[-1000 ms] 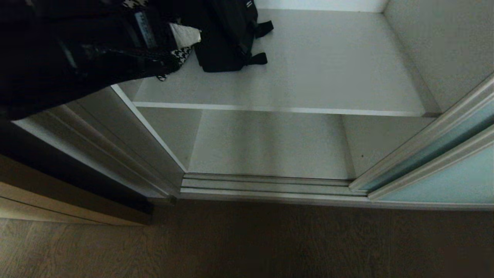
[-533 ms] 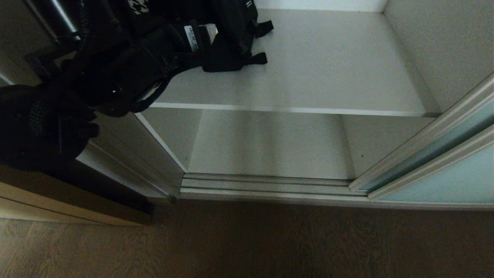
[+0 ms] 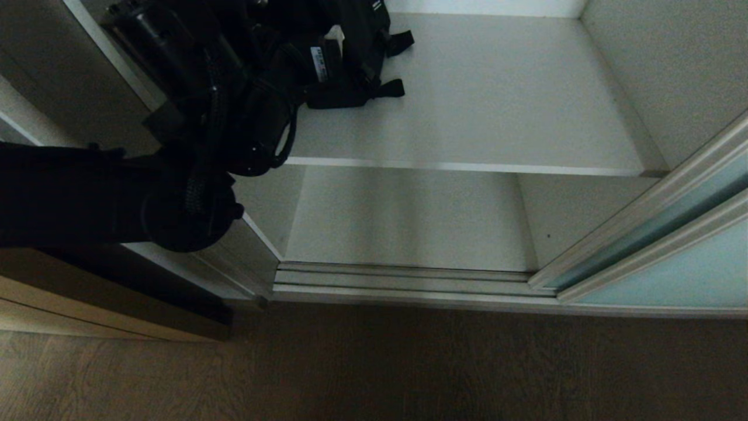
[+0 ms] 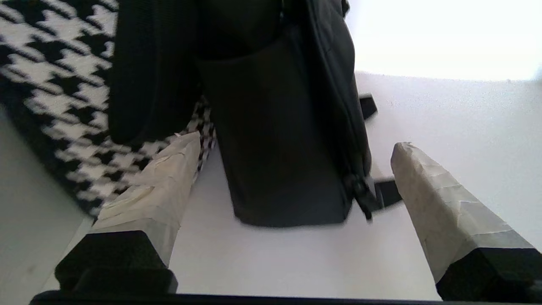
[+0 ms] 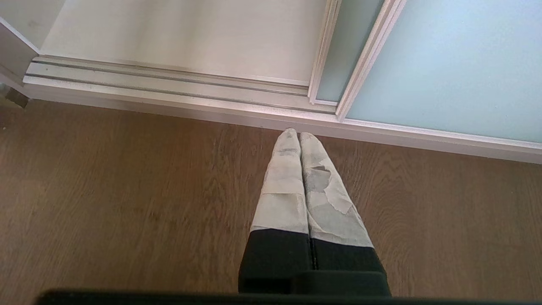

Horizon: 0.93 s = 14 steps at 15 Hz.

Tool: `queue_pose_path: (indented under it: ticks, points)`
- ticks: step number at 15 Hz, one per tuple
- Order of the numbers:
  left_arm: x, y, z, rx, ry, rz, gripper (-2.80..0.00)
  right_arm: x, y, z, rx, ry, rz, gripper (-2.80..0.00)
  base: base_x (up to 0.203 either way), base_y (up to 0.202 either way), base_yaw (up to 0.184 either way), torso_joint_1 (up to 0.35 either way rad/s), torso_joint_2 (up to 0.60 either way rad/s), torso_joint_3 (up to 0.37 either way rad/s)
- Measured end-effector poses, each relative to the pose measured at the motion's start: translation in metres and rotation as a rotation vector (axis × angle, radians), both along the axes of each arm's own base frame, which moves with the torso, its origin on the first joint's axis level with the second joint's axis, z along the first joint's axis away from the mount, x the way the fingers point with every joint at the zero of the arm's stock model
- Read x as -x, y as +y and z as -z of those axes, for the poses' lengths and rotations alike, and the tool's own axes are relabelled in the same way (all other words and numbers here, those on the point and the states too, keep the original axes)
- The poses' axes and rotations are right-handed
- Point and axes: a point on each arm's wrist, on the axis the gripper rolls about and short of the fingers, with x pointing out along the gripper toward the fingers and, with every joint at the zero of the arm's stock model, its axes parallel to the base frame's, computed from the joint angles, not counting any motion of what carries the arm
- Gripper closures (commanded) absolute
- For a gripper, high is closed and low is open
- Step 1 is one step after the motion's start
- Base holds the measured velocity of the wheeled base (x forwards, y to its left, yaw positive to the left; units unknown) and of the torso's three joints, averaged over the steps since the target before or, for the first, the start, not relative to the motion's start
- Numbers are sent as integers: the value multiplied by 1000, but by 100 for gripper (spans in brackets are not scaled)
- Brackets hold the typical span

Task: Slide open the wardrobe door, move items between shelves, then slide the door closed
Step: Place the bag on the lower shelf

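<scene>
Changed: the left pincer [image 4: 292, 146] has moved in toward the black bag and now gapes wide, holding nothing.
Bag: black bag [image 4: 279, 140] stands on the shelf [image 3: 497, 105].
Door: sliding wardrobe door [image 3: 672, 275] open, at right.
Right pincer [image 5: 300, 136]: closed, above the wood floor [image 5: 127, 190].

Home bedroom, sliding wardrobe door [image 3: 672, 263], shelves [image 3: 467, 117], backpack [image 3: 350, 52], wood floor [image 3: 409, 368]

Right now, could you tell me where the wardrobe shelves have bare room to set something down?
The upper shelf is bare from the black bag across to the right wall, and the lower shelf is bare throughout. The back-left corner is crowded: the bag, a houndstooth fabric and the open left claw.
</scene>
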Motion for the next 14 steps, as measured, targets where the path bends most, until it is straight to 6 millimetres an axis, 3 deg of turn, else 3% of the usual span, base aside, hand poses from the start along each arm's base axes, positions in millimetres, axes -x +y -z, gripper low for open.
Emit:
queue_pose_path:
  ticks: [9, 14]
  points:
    - [-49, -22, 6, 68, -166, -33, -280, 0, 0, 0, 0, 0, 0, 0, 0, 0, 0, 0, 0, 0]
    - [-74, -8, 11, 34, -236, -152, -280, 0, 0, 0, 0, 0, -1, 0, 0, 0, 0, 0, 0, 0]
